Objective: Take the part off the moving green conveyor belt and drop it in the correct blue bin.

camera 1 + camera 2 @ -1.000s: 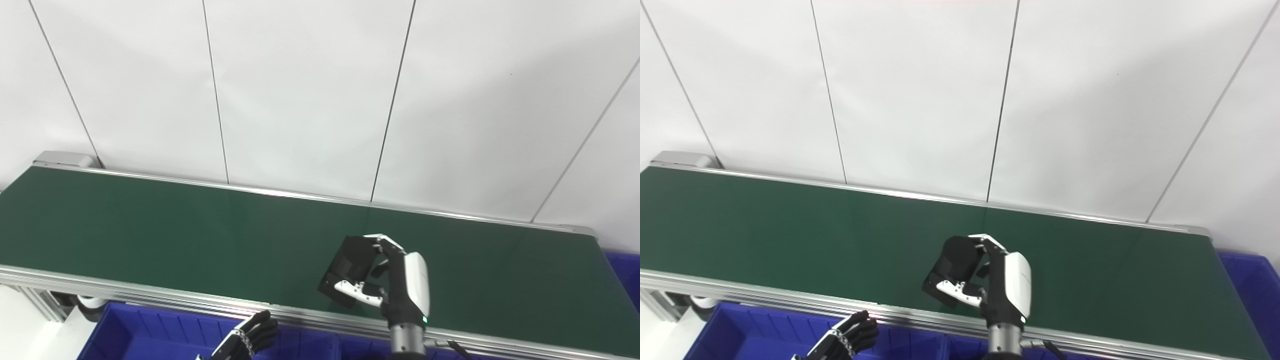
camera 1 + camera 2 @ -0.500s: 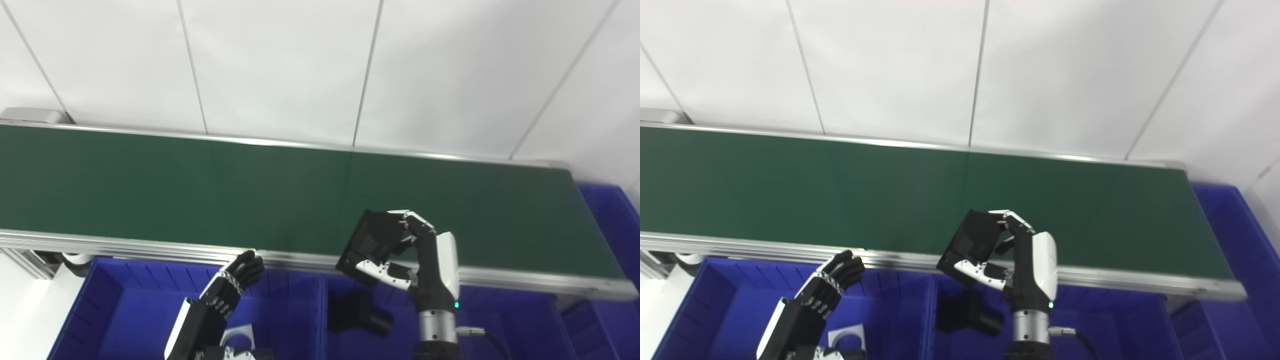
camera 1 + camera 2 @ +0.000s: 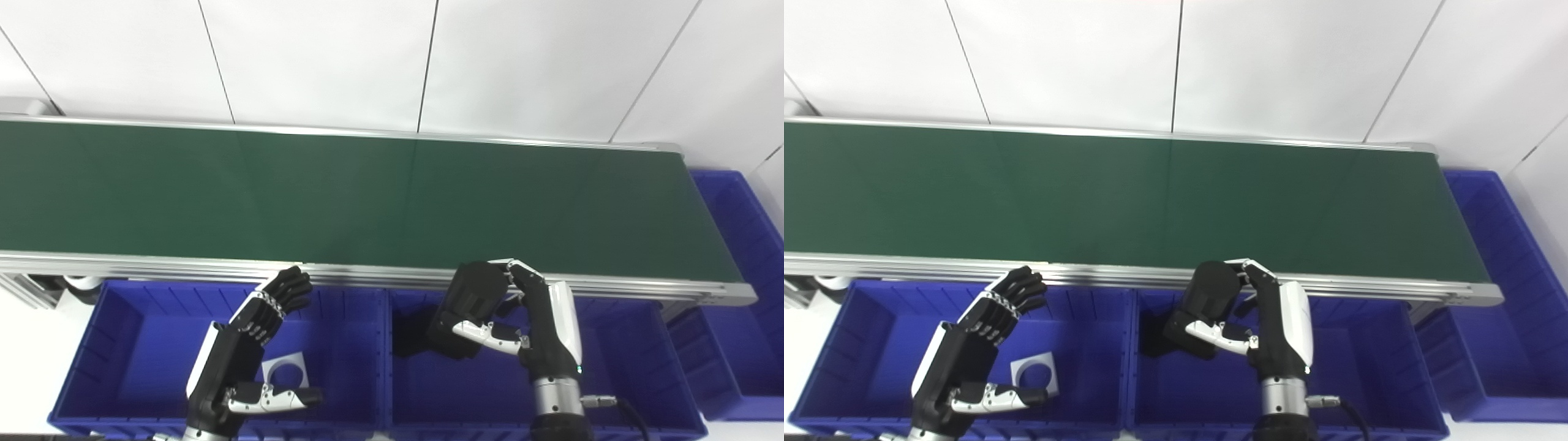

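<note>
At lower left, the left hand (image 3: 245,343) hangs empty with fingers spread over the left blue bin (image 3: 92,343), which holds a white plate with a round hole (image 3: 285,372). Right of centre, the right hand (image 3: 520,318) grips the black part (image 3: 468,306) above the middle blue bin (image 3: 631,343), off the green conveyor belt (image 3: 306,184). The carry looks done; next comes releasing the fingers so it drops.

Right hand (image 3: 1258,324) clasps black part (image 3: 1206,306) over middle blue bin (image 3: 1353,367), fingers (image 3: 1255,274) curled over its top edge. Left hand (image 3: 968,352) spread, holding nothing, above left blue bin (image 3: 839,355); white square plate with round hole (image 3: 1035,375) lies inside. Green conveyor belt (image 3: 1090,196) bare behind.
</note>
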